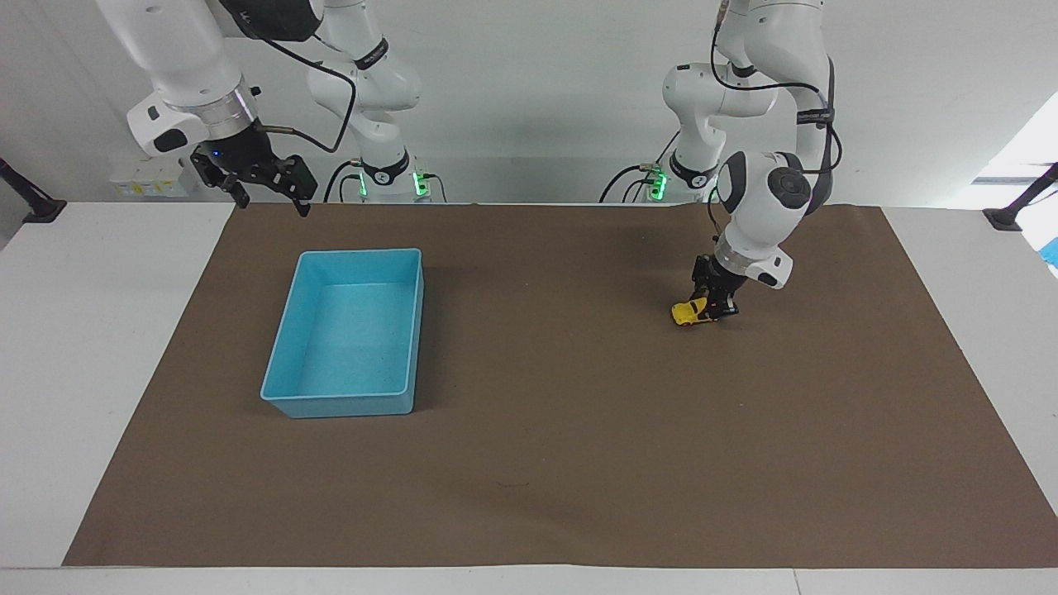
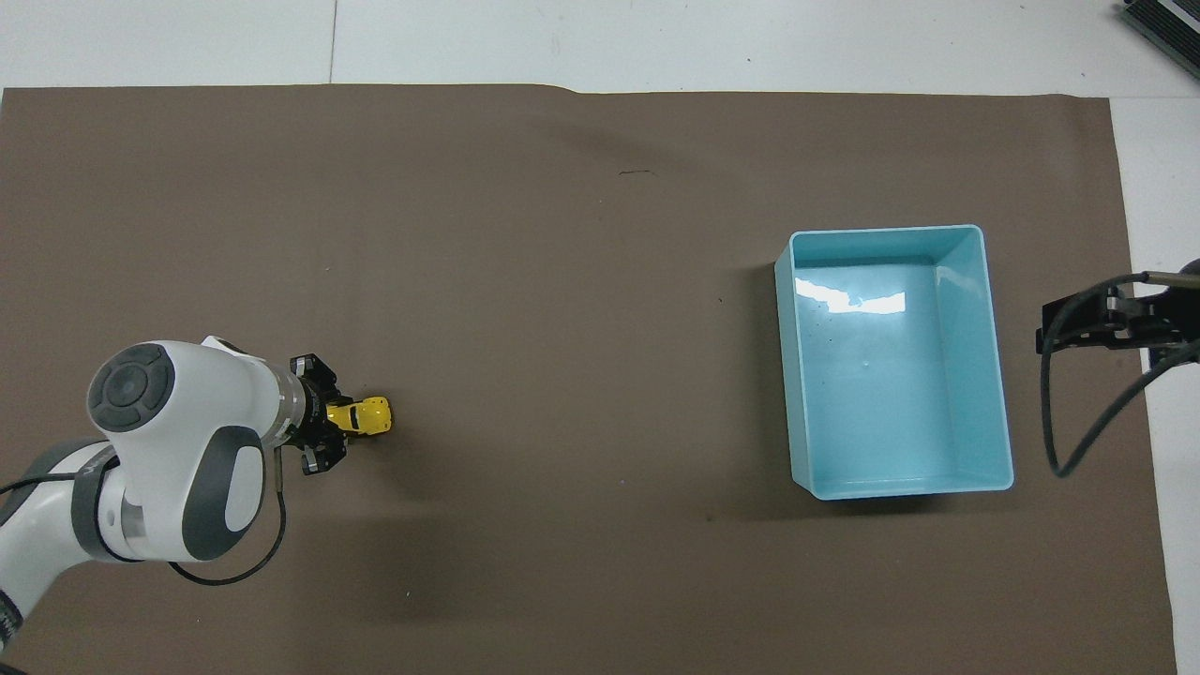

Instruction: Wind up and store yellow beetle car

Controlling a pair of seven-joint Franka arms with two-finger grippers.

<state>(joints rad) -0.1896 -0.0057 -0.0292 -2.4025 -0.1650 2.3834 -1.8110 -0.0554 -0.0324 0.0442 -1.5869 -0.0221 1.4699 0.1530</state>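
Note:
The yellow beetle car (image 1: 688,313) is a tiny yellow toy on the brown mat, toward the left arm's end of the table; it also shows in the overhead view (image 2: 367,415). My left gripper (image 1: 716,306) is down at the mat and shut on the car's rear end, also seen in the overhead view (image 2: 330,424). The blue tray (image 1: 285,388) stands empty toward the right arm's end of the table, also in the overhead view (image 2: 804,375). My right gripper (image 1: 266,197) waits raised and open over the mat's edge at the right arm's end, beside the tray.
A brown mat (image 1: 537,463) covers most of the white table. Only the car and the tray stand on it.

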